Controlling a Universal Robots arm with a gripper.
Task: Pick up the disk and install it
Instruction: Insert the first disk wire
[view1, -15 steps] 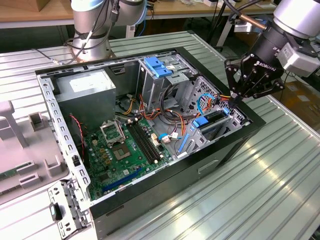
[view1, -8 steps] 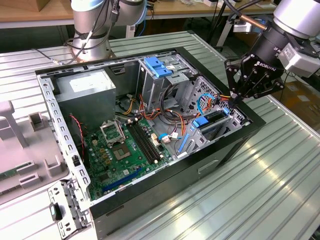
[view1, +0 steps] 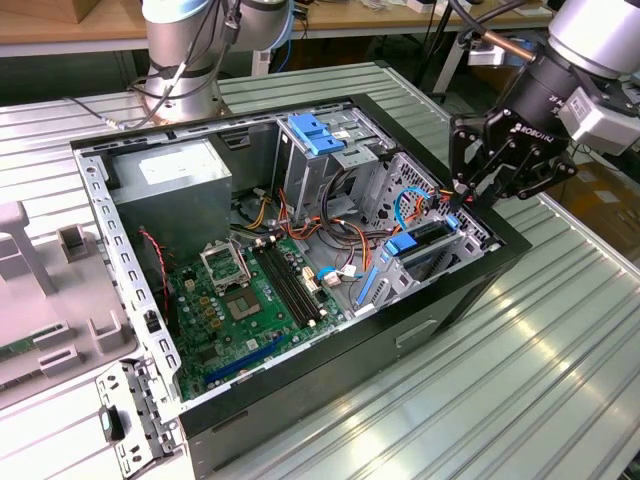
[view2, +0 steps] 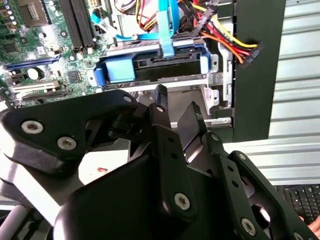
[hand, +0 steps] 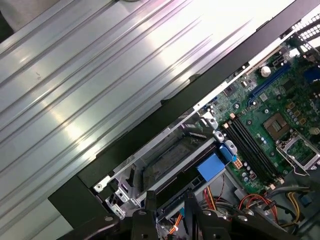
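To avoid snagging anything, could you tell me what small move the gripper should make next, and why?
Probably ease the gripper straight back from the case. The disk with its blue rails already sits in the drive bay, the gripper hovers close by it, and loose cables lie near.

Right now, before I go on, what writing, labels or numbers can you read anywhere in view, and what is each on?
Gripper: white lettering on its body, a maker's name, not quoted here.
Power supply box: pale label on top, print too small to read.
Circuit board: white markings, too small to read.
No other readable text.
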